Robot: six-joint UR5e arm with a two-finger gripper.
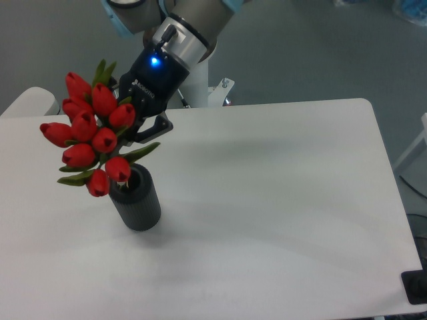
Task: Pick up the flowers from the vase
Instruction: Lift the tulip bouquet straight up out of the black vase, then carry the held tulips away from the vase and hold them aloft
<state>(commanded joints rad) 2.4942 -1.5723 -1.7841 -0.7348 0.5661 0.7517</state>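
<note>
Vase (137, 205) sits upright on the white worktop (280, 200), front-left. Flowers (93, 137) bunched right above its mouth, lowest buds overlapping the rim, leaning left. Behind them the end effector (137, 127) w/ blue light is clamped on the stems afaict.

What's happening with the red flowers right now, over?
Gripper shut on the flowers, jaws partly hidden behind the buds. Bunch sits above the vase, lowest buds at its mouth. Nothing in the way.
</note>
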